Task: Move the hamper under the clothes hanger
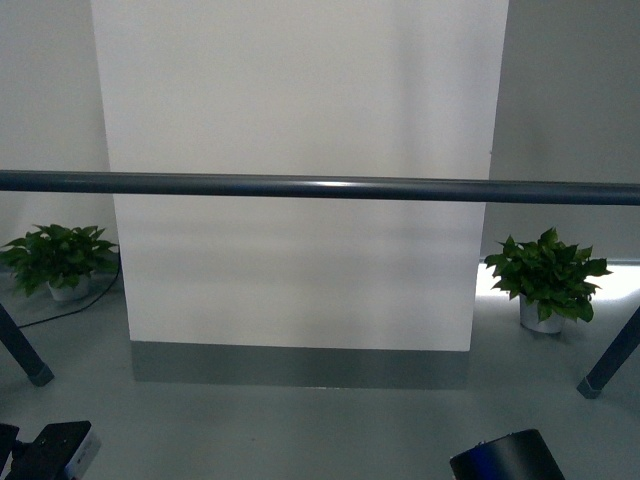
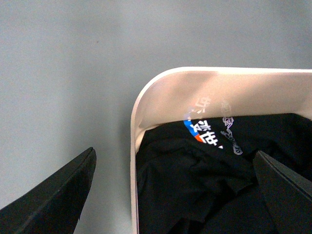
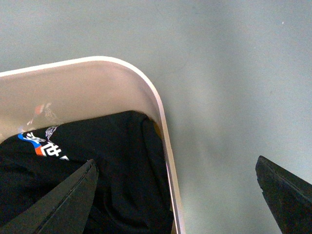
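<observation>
the tall dark grey metal drying rack (image 1: 320,187) is stretching its long round rail across the whole front view, its slanted legs planted on the grey floor (image 1: 300,420) at either side, and no bin is showing beneath it, so the move is looking unfinished. the beige plastic hamper with rounded corners (image 2: 161,83) is sitting on the floor close in front of the robot, below what the front camera takes in, and is appearing only in the two wrist views. inside it a crumpled black t-shirt with a white, blue and orange print (image 2: 204,170) is lying loose. the left gripper (image 2: 173,192) is standing spread wide with one dark finger outside the hamper's side wall and the other over the shirt inside, straddling the rim without pinching it. the right gripper (image 3: 175,195) is mirroring it at the opposite corner, likewise spread and astride the wall. judging from this, both arms are placed for a two-handed grasp; closing on the rims, lifting or sliding the hamper forward and setting it under the rail are all left to do. two small potted green plants (image 1: 545,275) are flanking the white wall panel (image 1: 300,120) behind.
</observation>
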Robot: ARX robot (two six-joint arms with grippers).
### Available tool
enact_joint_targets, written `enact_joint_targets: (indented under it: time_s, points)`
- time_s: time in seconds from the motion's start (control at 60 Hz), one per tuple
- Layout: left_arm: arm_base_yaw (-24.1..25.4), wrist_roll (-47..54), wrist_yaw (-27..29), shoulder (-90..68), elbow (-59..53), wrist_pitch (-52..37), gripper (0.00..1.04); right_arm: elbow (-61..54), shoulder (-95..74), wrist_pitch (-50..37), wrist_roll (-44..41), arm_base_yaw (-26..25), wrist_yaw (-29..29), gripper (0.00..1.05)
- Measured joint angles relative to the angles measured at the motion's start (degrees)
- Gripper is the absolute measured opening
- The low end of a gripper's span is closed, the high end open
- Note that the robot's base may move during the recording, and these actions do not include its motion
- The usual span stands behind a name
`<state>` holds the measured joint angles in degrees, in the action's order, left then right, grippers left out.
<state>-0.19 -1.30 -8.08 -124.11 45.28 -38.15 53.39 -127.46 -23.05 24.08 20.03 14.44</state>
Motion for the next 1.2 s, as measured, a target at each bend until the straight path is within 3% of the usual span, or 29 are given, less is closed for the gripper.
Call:
enact_joint_targets:
  time_s: [0.65,1.2]
  points:
    - [0.3,1.4,-3.0,21.1,6.8,11.5,0.98,4.3,18.9,8.0,-8.9,-0.3,4.3,0.97]
    - [-0.6,1.8,-3.5,38.0,14.4,18.4,0.98,11.1,37.5,12.2,-23.6,1.9,14.5,0.97]
